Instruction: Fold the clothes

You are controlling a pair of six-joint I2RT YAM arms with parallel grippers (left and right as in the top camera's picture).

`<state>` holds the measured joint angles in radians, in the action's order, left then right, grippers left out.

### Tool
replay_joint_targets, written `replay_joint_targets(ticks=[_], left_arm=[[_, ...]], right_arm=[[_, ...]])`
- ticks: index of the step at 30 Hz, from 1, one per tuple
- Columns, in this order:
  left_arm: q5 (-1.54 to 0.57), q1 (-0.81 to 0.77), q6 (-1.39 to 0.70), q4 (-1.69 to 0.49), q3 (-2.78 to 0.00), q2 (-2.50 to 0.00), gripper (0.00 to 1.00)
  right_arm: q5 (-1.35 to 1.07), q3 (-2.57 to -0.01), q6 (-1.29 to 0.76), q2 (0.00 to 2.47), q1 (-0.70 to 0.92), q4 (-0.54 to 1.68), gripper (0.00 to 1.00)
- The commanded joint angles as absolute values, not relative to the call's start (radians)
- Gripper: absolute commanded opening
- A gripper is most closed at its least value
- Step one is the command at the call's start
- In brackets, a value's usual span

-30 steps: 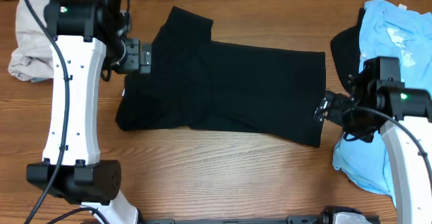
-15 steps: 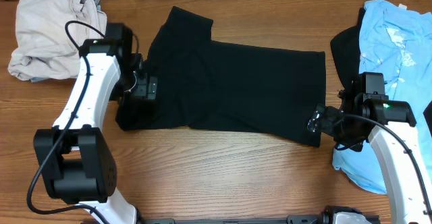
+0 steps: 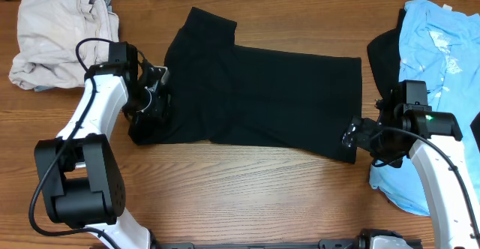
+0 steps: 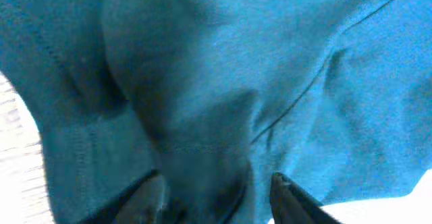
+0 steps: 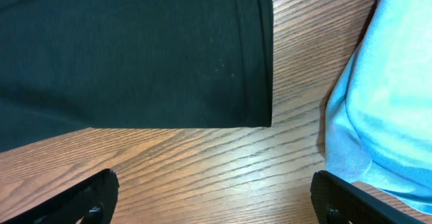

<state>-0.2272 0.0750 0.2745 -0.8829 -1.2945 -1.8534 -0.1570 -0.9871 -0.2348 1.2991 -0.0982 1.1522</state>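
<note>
the black t-shirt point(image 3: 262, 91) is laid flat across the middle of the wooden table point(image 3: 247, 193), with its hem toward the right. the left gripper point(image 3: 155, 93) is set on the shirt's left end. in the left wrist view a ridge of cloth is seen bunched between its fingers point(image 4: 145, 196), which are partly drawn in, but whether the cloth is truly pinched cannot be told. the right gripper point(image 3: 352, 135) is held wide at the lower right hem corner point(image 5: 265, 119), with nothing caught in it.

a shallow pinch on the left could be lost once the cloth is lifted, or only one layer raised, so a crooked fold is likely. the right jaws may yet close on bare wood. the light-blue tee point(image 3: 439, 54), just beside the right arm, could be dragged along.

open wood is left along the near edge. the cream garment point(image 3: 60, 35) is kept well apart at the far left.
</note>
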Motion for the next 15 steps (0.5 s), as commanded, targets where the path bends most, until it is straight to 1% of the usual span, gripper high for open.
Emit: replay_joint_targets(ticks=[1,2,3,5,7,8,11,15], left_arm=[[-0.266,0.059,0.3,-0.891,-1.285,-1.864,0.31],[-0.266,0.057,0.3,-0.895,-1.284,-1.864,0.29],[-0.261,0.058,0.3,-0.902,-1.284,-1.864,0.24],[-0.252,0.058,0.299,-0.908,-1.284,-1.864,0.19],[-0.215,0.06,0.278,-0.907,-1.284,-1.864,0.08],[-0.157,0.064,0.235,-0.898,-1.284,-1.864,0.04],[-0.072,0.079,0.17,-0.862,-1.285,-1.864,0.05],[-0.063,0.107,0.167,-0.775,-1.285,-1.864,0.04]], right_arm=[[-0.158,-0.982,-0.233,1.292,-0.102,1.148,0.94],[-0.158,-0.982,-0.233,1.292,-0.102,1.149,0.94],[-0.158,-0.982,-0.233,1.292,-0.102,1.15,0.94],[-0.158,-0.982,-0.233,1.292,-0.102,1.15,0.94],[-0.158,-0.982,-0.233,1.292,-0.102,1.149,0.94],[-0.158,-0.982,-0.233,1.292,-0.102,1.149,0.94],[-0.158,-0.982,-0.233,1.292,-0.102,1.149,0.93],[-0.158,-0.982,-0.233,1.292,-0.102,1.147,0.93]])
